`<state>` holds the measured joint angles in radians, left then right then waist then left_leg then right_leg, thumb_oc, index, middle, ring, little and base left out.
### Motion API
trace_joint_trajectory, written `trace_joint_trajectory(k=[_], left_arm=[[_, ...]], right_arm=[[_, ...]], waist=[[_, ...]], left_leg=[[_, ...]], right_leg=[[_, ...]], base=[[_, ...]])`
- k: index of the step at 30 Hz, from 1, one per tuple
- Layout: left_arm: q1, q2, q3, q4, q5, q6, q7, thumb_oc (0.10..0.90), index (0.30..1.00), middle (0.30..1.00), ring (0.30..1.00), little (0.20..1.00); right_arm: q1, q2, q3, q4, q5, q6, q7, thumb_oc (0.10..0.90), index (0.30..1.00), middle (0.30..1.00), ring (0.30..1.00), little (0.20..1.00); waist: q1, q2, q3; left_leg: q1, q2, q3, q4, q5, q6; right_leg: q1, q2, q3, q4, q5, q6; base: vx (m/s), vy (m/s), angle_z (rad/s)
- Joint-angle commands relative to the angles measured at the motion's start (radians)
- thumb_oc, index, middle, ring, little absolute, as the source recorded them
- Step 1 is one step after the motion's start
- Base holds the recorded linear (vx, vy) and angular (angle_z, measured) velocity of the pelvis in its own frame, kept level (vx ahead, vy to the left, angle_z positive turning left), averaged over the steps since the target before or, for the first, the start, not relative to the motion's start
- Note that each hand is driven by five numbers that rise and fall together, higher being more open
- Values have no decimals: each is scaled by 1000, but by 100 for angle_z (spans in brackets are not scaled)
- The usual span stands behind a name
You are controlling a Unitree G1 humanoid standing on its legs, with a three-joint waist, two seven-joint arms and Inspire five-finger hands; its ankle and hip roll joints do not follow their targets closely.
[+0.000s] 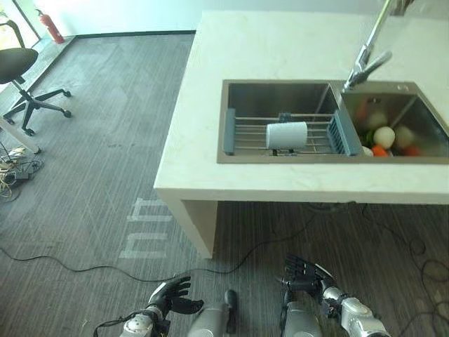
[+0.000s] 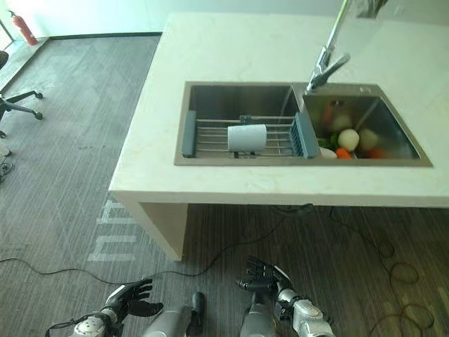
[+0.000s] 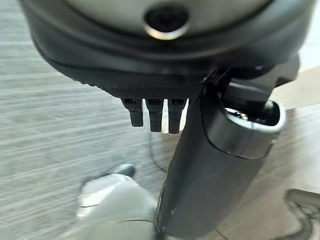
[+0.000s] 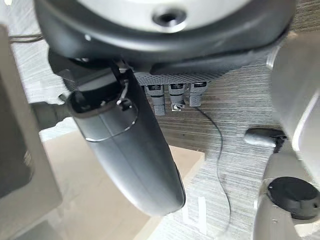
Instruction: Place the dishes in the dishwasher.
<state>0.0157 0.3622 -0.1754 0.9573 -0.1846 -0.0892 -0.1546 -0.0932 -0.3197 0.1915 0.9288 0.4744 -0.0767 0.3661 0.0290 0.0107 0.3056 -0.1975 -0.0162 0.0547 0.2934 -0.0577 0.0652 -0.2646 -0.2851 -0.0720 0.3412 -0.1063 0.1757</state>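
Note:
A white cup (image 1: 286, 135) lies on its side on a wire rack (image 1: 245, 137) with blue ends, set across the left basin of the steel sink (image 1: 280, 95) in the pale counter (image 1: 280, 49). The right basin holds round white, orange and red items (image 1: 384, 137). Both hands hang low over the floor, well in front of the counter. My left hand (image 1: 172, 295) has relaxed fingers and holds nothing; its thumb (image 3: 210, 170) stands out in the left wrist view. My right hand (image 1: 305, 274) is likewise relaxed and empty, thumb (image 4: 130, 155) forward.
A faucet (image 1: 365, 63) rises between the basins. The counter's front leg (image 1: 200, 225) stands ahead of my left hand. An office chair (image 1: 21, 77) and a red fire extinguisher (image 1: 50, 27) are at the far left. Thin cables (image 1: 70, 265) trail over the grey carpet.

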Motion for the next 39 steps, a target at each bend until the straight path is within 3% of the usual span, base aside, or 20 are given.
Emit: trace_joint_trajectory(k=[1,6,8,9,11,14,15,16,17,20,21,24,26,28,30,31,39], left_arm=[[14,8,-2,-57,-2,-19,42,800,900,900,900,900],[-7,-17,10,-20,-53,-9,47,800,900,900,900,900],[-23,-35,8,8,-64,-18,50,800,900,900,900,900],[-25,-41,10,18,-69,-25,49,800,900,900,900,900],[-32,-46,8,37,-71,-27,42,800,900,900,900,900],[-14,-63,18,59,-67,-37,38,800,900,900,900,900],[-14,-75,23,88,-75,-43,39,800,900,900,900,900],[-27,-85,27,127,-68,-44,38,800,900,900,900,900],[-33,-93,29,164,-76,-31,40,800,900,900,900,900],[-39,-94,33,211,-91,-22,43,800,900,900,900,900],[-35,-94,41,242,-93,-22,42,800,900,900,900,900],[-31,-85,40,276,-108,-19,36,800,900,900,900,900],[-29,-76,37,290,-111,-15,46,800,900,900,900,900],[-24,-68,40,293,-142,-5,51,800,900,900,900,900],[-27,-63,48,299,-169,-17,48,800,900,900,900,900],[-40,-54,57,287,-197,0,60,800,900,900,900,900],[-49,-107,69,284,-246,40,60,800,900,900,900,900]], right_arm=[[-25,-45,-23,-51,4,-70,58,800,900,900,900,900],[-46,-71,-33,-6,-17,-66,50,800,900,900,900,900],[-41,-88,-55,13,-2,-57,25,800,900,900,900,900],[-36,-93,-65,34,0,-64,30,800,900,900,900,900],[-23,-97,-89,84,-11,-81,36,800,900,900,900,900],[-12,-96,-107,121,2,-70,12,800,900,900,900,900],[-3,-96,-120,157,16,-71,-5,800,900,900,900,900],[2,-94,-145,206,29,-69,-18,800,900,900,900,900],[0,-93,-146,245,31,-45,-42,800,900,900,900,900],[14,-78,-165,284,51,-19,-51,800,900,900,900,900],[25,-66,-176,308,34,-13,-56,800,900,900,900,900],[31,-49,-196,332,43,-25,-52,800,900,900,900,900],[40,-35,-199,326,36,-32,-43,800,900,900,900,900],[39,-31,-195,322,19,-29,-34,800,900,900,900,900],[28,-31,-185,331,-1,-33,-23,800,900,900,900,900],[9,-30,-166,330,-9,-24,-29,800,900,900,900,900],[7,-30,-193,329,48,38,-77,800,900,900,900,900]], waist=[[-15,-2,-21],[-32,10,-30],[-37,5,-19],[-36,-5,-12],[-32,-21,5],[-20,12,7],[-13,37,7],[-13,39,3],[-10,36,-12],[-18,29,-28],[-15,21,-36],[-8,16,-35],[-18,28,-25],[-27,23,-10],[-29,-7,-1],[-21,-18,-3],[-23,-20,-49]], left_leg=[[126,80,-49,7,-217,-69],[139,178,-70,7,-199,-118],[124,206,-59,7,-117,-120],[118,204,-38,7,-66,-116],[100,172,6,7,-41,-98],[31,121,-32,7,-85,-96],[-41,126,-49,7,-57,-128],[-75,146,-21,7,-43,-137],[-64,127,-49,7,-65,-131],[-31,125,-46,7,-95,-123],[-1,102,-63,7,-118,-110],[31,91,-57,7,-143,-81],[55,85,-73,7,-155,-53],[72,74,-71,7,-164,-43],[77,55,-46,7,-187,-47],[56,65,-25,7,-184,-48],[12,106,0,7,-171,-92]], right_leg=[[21,32,-50,-41,47,3],[14,79,-97,-41,10,-43],[35,98,-85,-41,-21,-77],[52,99,-82,-41,-37,-91],[87,98,-86,-41,-54,-104],[92,131,-94,-41,-54,-92],[109,151,-101,-41,-70,-91],[129,146,-108,-41,-96,-89],[127,136,-101,-41,-94,-80],[130,119,-111,-41,-89,-73],[131,106,-99,-41,-77,-60],[170,95,-105,-41,-72,-52],[200,108,-108,-41,-30,-46],[173,110,-100,-41,-16,-44],[84,76,-85,-41,5,-24],[60,82,-64,-41,-6,-23],[35,115,-50,-41,-51,-32]], base=[[233,-401,30],[128,-312,15],[103,-316,-25],[138,-315,2],[166,-238,41],[177,53,30],[218,232,20],[276,376,1],[201,321,-19],[140,228,-20],[160,233,1],[159,213,-47],[171,133,-11],[86,-7,4],[-10,-160,-13],[-13,-191,-26],[30,-85,9]])
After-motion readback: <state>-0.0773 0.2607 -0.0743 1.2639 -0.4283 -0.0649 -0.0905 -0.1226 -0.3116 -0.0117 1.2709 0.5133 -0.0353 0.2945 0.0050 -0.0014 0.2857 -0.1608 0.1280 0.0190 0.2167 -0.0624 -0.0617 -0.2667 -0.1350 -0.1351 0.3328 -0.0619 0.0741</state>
